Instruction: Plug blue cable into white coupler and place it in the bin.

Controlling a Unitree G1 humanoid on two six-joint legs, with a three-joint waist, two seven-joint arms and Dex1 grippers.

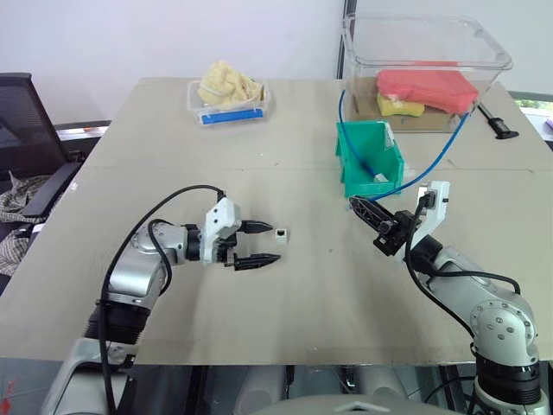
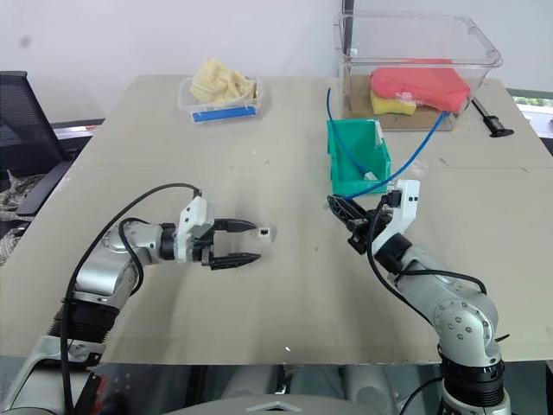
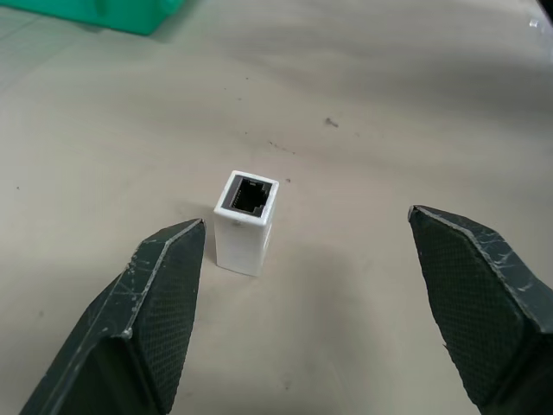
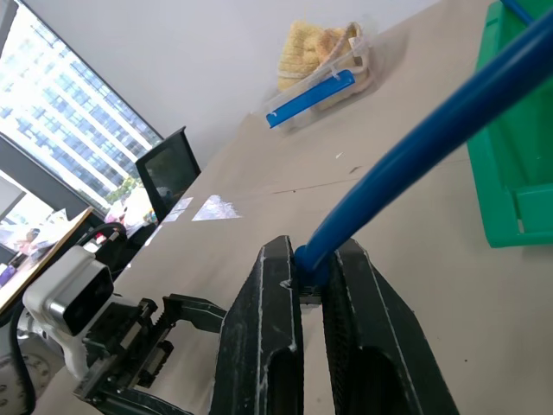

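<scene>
Tabletop (image 1: 302,294) with loose white coupler (image 1: 281,233)

Head pair overlooking table (image 1: 285,337), wrist views close, low

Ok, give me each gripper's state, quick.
Left gripper: open, the white coupler standing loose on the table between its fingers.
Right gripper: shut on the blue cable.

Big tan table (image 1: 259,303) in the middle, plain white wall (image 1: 173,35) at 12 o'clock, black office chair (image 1: 22,130) at 9 o'clock, bright window (image 4: 60,112) with tall buildings outside, daylight coming in
</scene>
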